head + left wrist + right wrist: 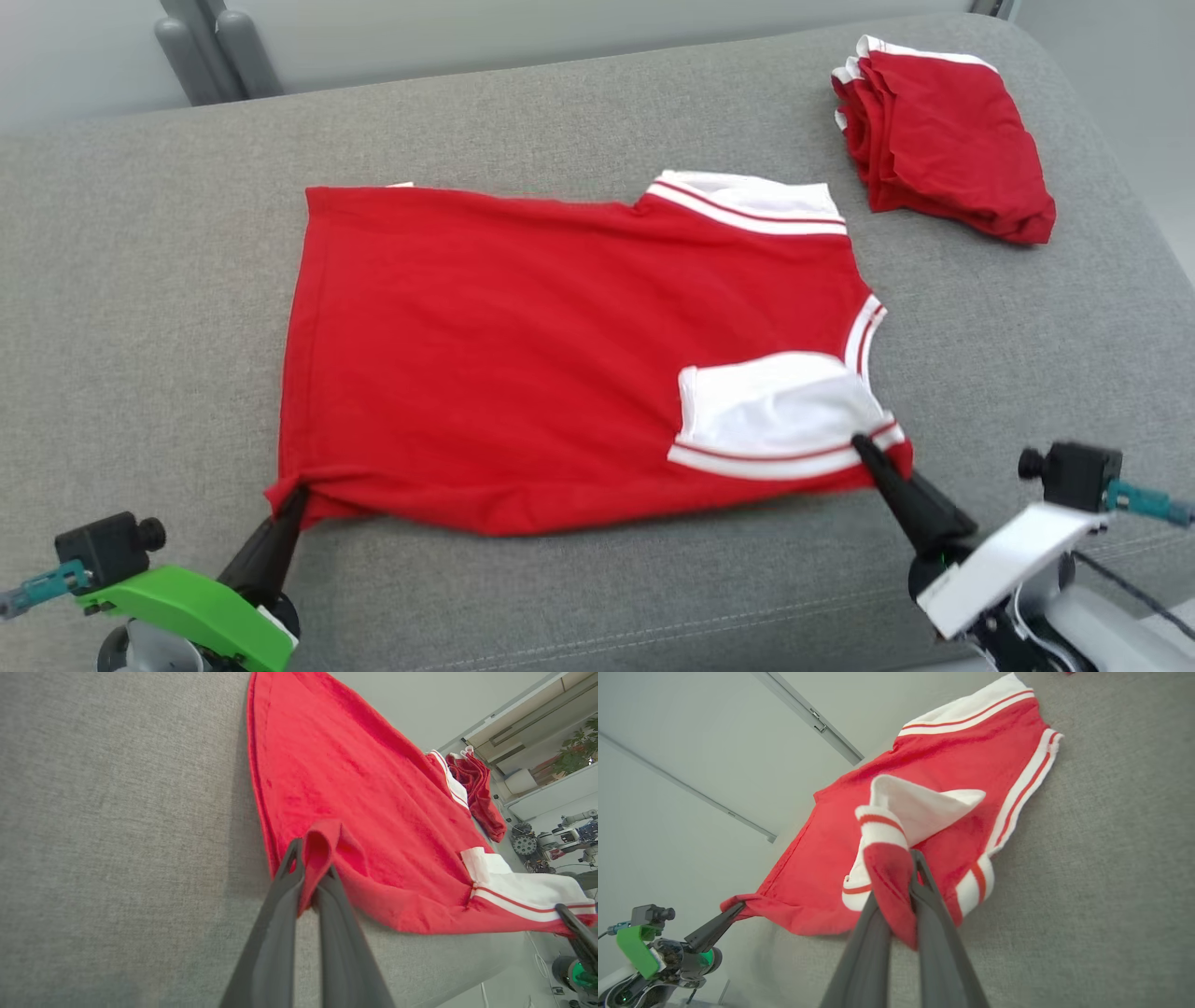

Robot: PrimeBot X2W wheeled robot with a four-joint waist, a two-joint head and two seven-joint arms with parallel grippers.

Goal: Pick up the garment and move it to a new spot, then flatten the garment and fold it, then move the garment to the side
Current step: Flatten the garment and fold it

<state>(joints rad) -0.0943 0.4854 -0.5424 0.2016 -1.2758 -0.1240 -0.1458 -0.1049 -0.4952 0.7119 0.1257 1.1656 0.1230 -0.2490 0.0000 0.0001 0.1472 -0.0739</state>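
Far right of garment (523, 373), folded stack (943, 140)

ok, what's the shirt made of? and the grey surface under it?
The shirt looks like a soft matte knit, probably cotton jersey: it drapes limp and bunches where pinched. The surface looks like grey woven upholstery, with a coarse visible weave and a stitched seam. The actual fibre can't be told.

Green left wrist (201, 611), white right wrist (1004, 560), dark tapered jaws

Bright, even light; wide-angle wrist distortion.
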